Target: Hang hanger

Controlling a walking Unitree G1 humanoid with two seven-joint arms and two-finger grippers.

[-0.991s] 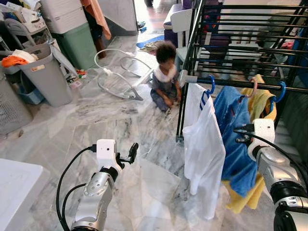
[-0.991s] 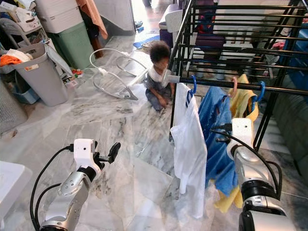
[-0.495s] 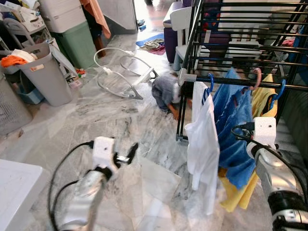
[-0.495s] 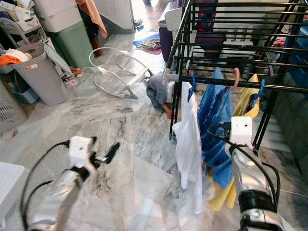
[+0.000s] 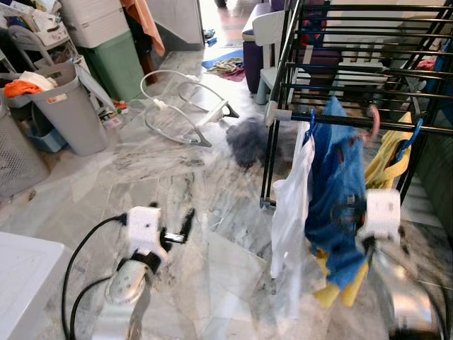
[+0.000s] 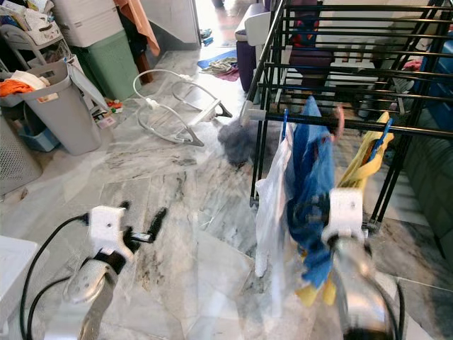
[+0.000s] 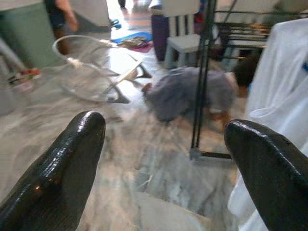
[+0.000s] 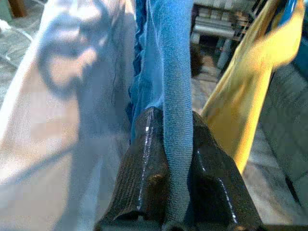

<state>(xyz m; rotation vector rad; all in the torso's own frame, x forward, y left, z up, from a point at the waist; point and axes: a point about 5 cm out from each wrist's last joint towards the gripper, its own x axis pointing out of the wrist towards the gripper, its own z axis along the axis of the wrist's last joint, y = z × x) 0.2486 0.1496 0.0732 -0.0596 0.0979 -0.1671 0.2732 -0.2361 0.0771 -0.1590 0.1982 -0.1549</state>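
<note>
swung left since half a second ago: blue garment (image 5: 333, 191), bunched now against white shirt (image 5: 289, 212) on rack rail (image 5: 340, 122); three hung garments counted, with yellow one (image 5: 386, 166). left gripper (image 7: 163, 159) spread wide, empty, above marble floor (image 5: 141, 170). right gripper (image 8: 168, 192) clenched on blue garment fold, three hanger hooks overhead.

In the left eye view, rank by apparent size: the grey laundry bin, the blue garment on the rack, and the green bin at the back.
1. blue garment, largest, though it hangs nearer the camera.
2. grey laundry bin.
3. green bin; close to the grey one, farther away and partly cut off, so that order is unsure.
</note>
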